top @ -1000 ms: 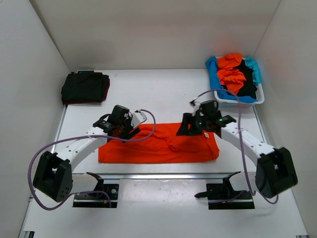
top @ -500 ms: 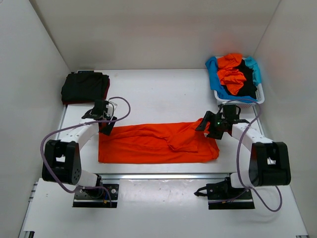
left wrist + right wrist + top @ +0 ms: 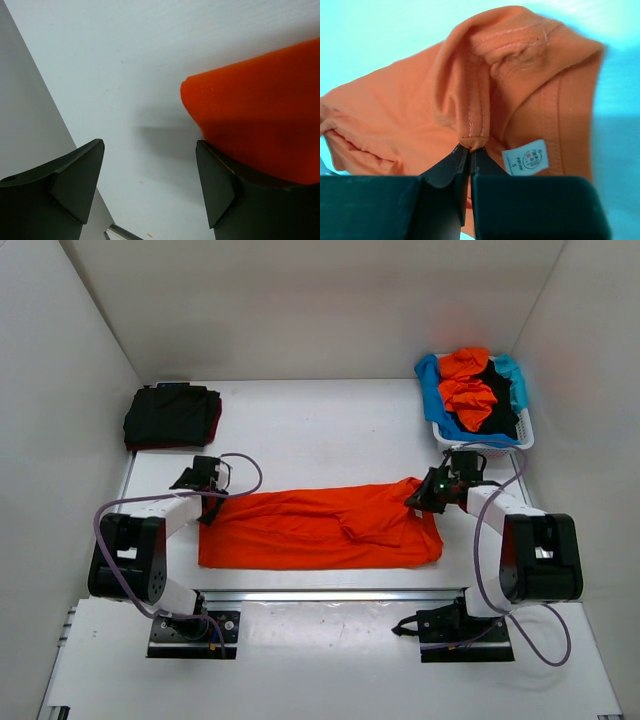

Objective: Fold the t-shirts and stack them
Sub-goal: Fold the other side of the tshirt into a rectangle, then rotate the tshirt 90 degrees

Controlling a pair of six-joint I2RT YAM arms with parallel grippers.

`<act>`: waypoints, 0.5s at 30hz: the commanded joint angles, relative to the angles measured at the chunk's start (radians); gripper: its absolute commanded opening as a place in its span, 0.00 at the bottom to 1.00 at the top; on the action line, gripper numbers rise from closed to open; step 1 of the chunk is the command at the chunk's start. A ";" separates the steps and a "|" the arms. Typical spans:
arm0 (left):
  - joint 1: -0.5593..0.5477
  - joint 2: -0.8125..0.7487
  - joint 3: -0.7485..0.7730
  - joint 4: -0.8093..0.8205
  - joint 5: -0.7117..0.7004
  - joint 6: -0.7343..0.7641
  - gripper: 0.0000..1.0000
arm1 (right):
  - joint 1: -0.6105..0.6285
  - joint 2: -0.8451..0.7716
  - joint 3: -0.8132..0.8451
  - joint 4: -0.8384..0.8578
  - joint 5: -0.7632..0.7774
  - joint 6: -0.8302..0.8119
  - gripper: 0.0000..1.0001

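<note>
A bright orange t-shirt [image 3: 310, 530], folded into a long band, lies across the middle of the table [image 3: 330, 435]. My right gripper [image 3: 416, 497] is at its far right corner, shut on a stitched fold of the cloth [image 3: 470, 135] by the collar; its tips [image 3: 470, 151] pinch that fold, and a white size tag [image 3: 530, 157] shows beside them. My left gripper [image 3: 209, 504] hovers low at the shirt's far left corner [image 3: 200, 90], open [image 3: 150, 185] over bare table. The cloth's corner lies against the right finger [image 3: 220, 185].
A folded black t-shirt on a dark red one [image 3: 172, 417] sits at the back left. A white lattice basket [image 3: 487, 444] at the back right holds crumpled orange [image 3: 470, 385], light blue [image 3: 431, 390] and black [image 3: 503, 405] shirts. White walls enclose three sides.
Both arms have drawn outward from the shirt's middle to its two far corners. The right gripper has shut on the fold by the collar. The left stays open.
</note>
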 commanded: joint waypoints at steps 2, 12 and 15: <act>0.006 0.032 -0.021 0.041 -0.023 0.031 0.86 | -0.080 -0.075 -0.042 0.003 -0.003 -0.012 0.00; -0.006 0.000 0.046 -0.043 0.024 0.022 0.84 | -0.083 -0.081 0.052 -0.144 0.013 -0.114 0.47; -0.014 -0.044 0.112 -0.116 0.067 0.010 0.85 | -0.088 -0.134 0.118 -0.201 0.058 -0.145 0.73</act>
